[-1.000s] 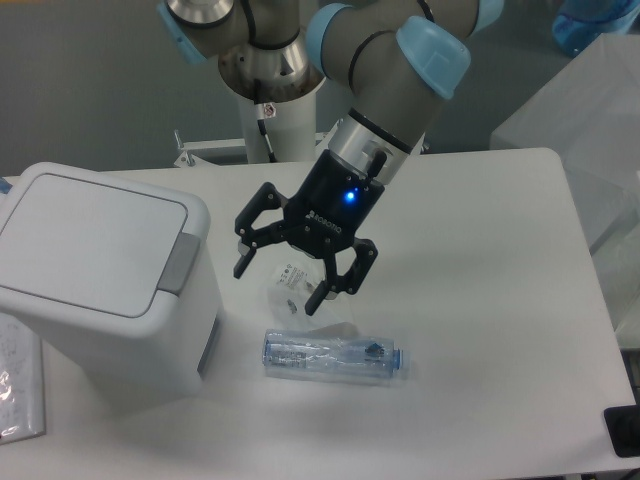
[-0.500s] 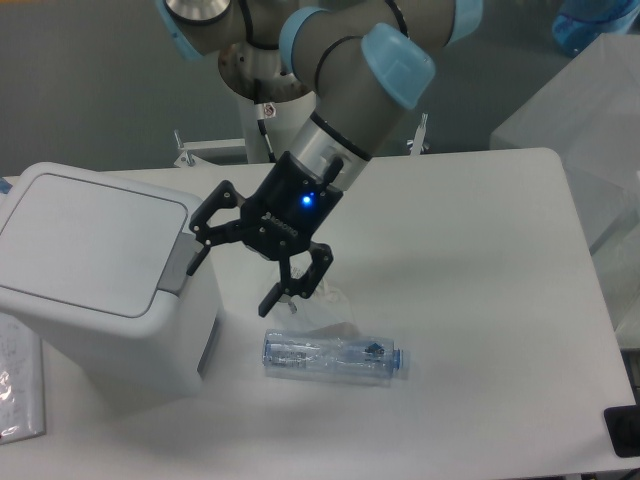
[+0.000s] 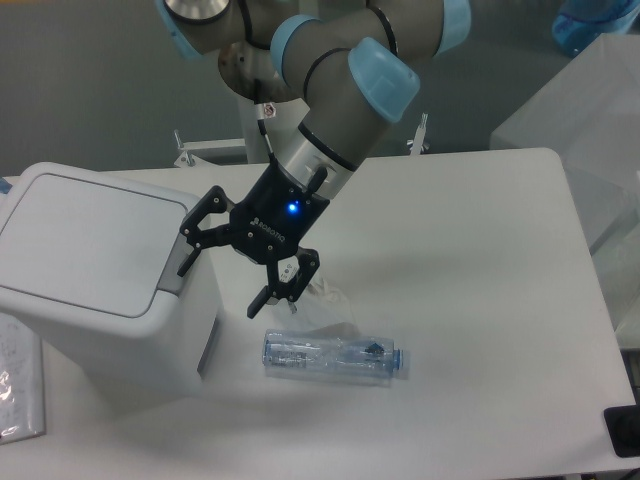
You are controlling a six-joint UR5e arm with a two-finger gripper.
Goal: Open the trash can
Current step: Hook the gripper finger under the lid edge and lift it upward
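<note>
From the fixed camera, the gripper (image 3: pixel 223 264) hangs with its fingers (image 3: pixel 187 250) spread wide and grasping nothing, one tip just beside the grey push tab (image 3: pixel 176 266) of the trash can (image 3: pixel 100 280). The likely risk: that tip slides off the tab's edge and shoves the whole bin along the tabletop (image 3: pixel 480 300) instead of releasing the lid. The other finger, at five o'clock, could clip the clear bottle (image 3: pixel 333 358) below. The bin sits at nine o'clock, white, boxy, round-cornered, its flat lid (image 3: pixel 85 238) shut.
</note>
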